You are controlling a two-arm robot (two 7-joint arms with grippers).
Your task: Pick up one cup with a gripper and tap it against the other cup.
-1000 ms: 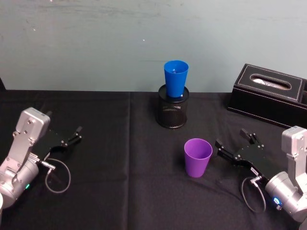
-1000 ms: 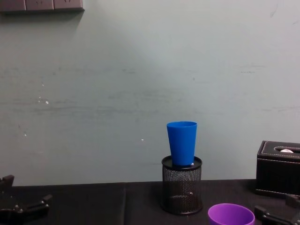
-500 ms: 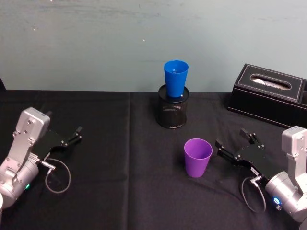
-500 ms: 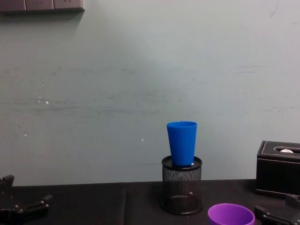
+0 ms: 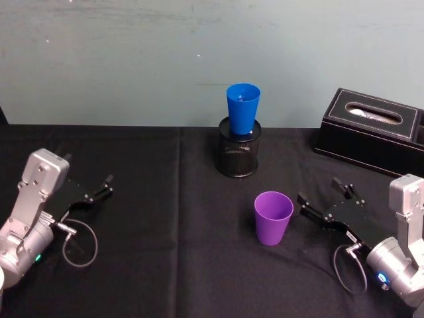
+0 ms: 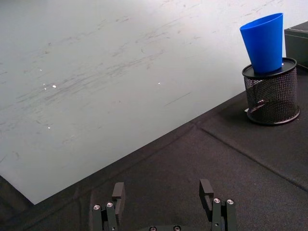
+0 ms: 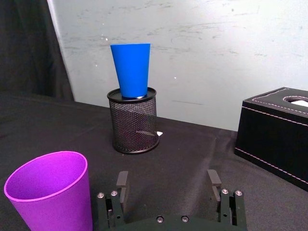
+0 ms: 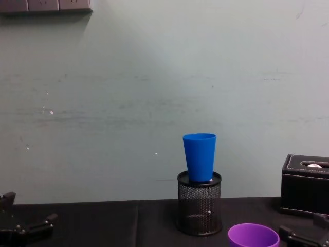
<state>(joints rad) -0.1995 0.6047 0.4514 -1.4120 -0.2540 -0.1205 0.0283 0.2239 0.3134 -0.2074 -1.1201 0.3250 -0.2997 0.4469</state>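
Both grippers wide open, empty; right gripper [image 5: 323, 201] beside purple cup [image 5: 273, 218]; blue cup [image 7: 131, 70] atop mesh holder [image 7: 134, 121]

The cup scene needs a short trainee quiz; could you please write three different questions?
1. True or false: the blue cup stands in the black mesh pen holder.
2. Which gripper is nearest the purple cup? A) left gripper B) right gripper
3. Fill in: the right gripper's jaws are ___.

Key: 1 false; 2 B; 3 open, empty.
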